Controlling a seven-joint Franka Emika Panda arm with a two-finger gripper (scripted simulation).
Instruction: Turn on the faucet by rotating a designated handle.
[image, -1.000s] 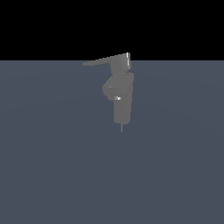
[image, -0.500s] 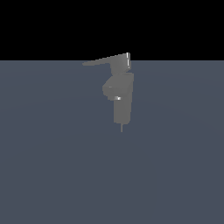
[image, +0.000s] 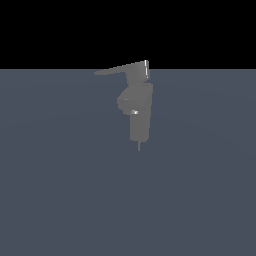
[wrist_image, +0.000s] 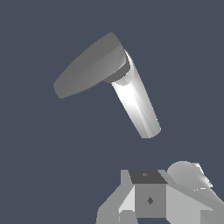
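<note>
The faucet (image: 139, 112) stands as a matte grey blocky column with a rounded bulge on the exterior view's left side and a tiny bright spot. On top, the handle (image: 117, 69), a thin flat grey lever, tapers to a point toward the exterior view's left. In the wrist view the handle (wrist_image: 87, 65) is a broad grey blade joined to the faucet's shiny rounded body (wrist_image: 136, 105). Grey and white parts of my gripper (wrist_image: 151, 194) fill the frame's edge, apart from the faucet and touching nothing. Its jaw gap is not shown. No arm appears in the exterior view.
A plain dark blue-grey floor (image: 60, 190) spreads around the faucet, under a black background. A thin short pin (image: 139, 146) sticks out below the faucet's column.
</note>
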